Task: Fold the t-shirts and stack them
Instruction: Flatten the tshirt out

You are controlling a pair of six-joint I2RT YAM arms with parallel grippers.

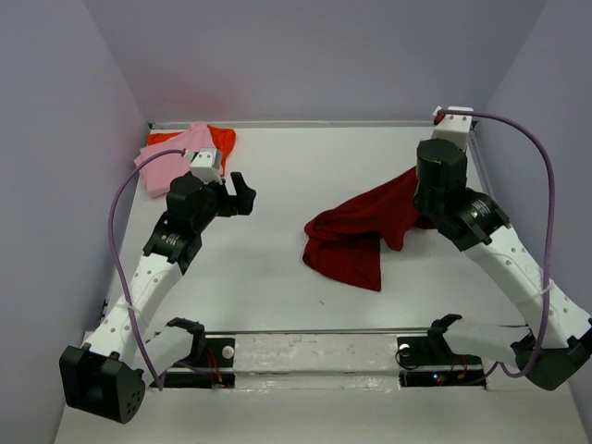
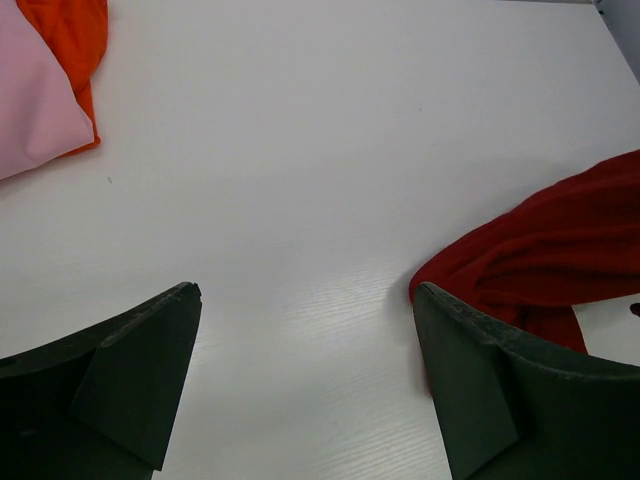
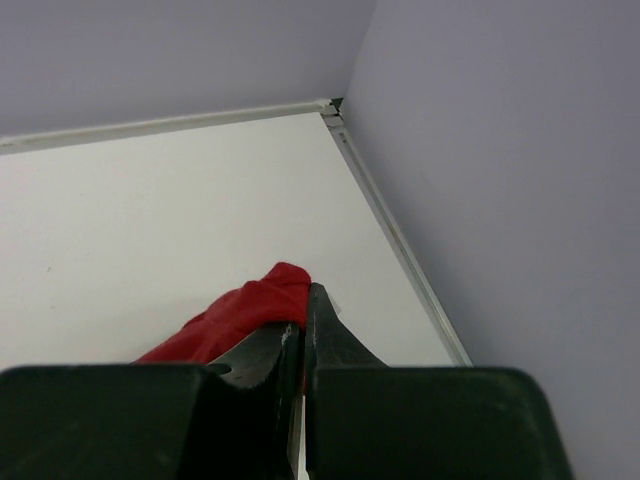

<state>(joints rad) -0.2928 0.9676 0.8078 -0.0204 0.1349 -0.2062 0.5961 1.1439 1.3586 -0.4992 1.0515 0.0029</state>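
While the right gripper (image 3: 305,300) is clamping 1 edge of the soft, sagging dark red t-shirt (image 1: 356,236), the left gripper (image 2: 307,290) is gaping, probably needing the opposite hem.

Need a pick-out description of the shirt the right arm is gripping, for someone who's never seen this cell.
On the white table, look at the right half. The dark red t-shirt lies crumpled there, one end pinched in the shut right gripper. It is the only dark one and lies alone; the pink t-shirt rests on the orange t-shirt in the far-left corner.
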